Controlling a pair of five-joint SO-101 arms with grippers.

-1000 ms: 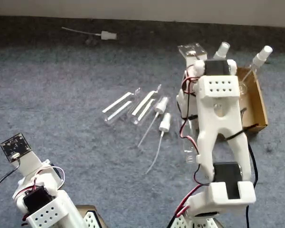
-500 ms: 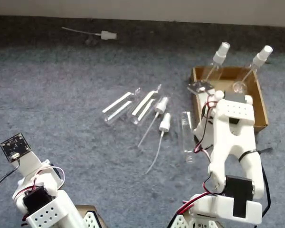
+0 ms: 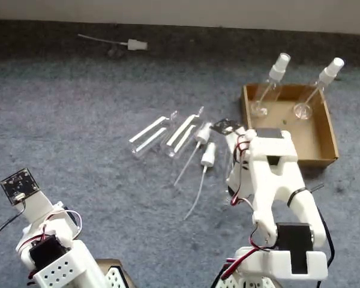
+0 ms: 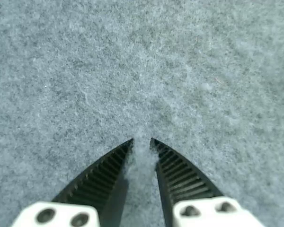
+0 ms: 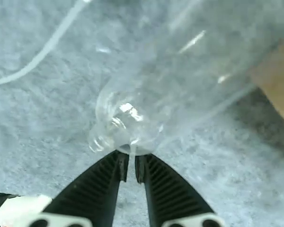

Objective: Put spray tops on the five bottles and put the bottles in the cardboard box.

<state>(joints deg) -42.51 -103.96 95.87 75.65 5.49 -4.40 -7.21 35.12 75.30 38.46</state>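
Observation:
A cardboard box point(image 3: 321, 141) at the right holds two clear bottles point(image 3: 265, 96) point(image 3: 310, 99) with spray tops on, leaning on its far wall. Two bare bottles point(image 3: 149, 136) point(image 3: 182, 132) lie at mid-table, with two loose spray tops point(image 3: 203, 132) point(image 3: 208, 155) beside them. A further bare bottle point(image 5: 180, 80) lies next to the box, under my right arm point(image 3: 270, 174). My right gripper point(image 5: 131, 156) is shut, its tips just below that bottle's open neck. My left gripper point(image 4: 142, 141) is shut over bare carpet at the near left.
Another spray top point(image 3: 135, 44) with its long tube lies at the far edge of the grey carpet point(image 3: 78, 120). The left arm point(image 3: 45, 240) stands folded at the near left corner. A corner of the box point(image 5: 280, 90) shows beside the lying bottle.
My right arm has drawn back from over the box and swung left, so it now hangs over the bottle lying beside the box. The left arm has stayed still.

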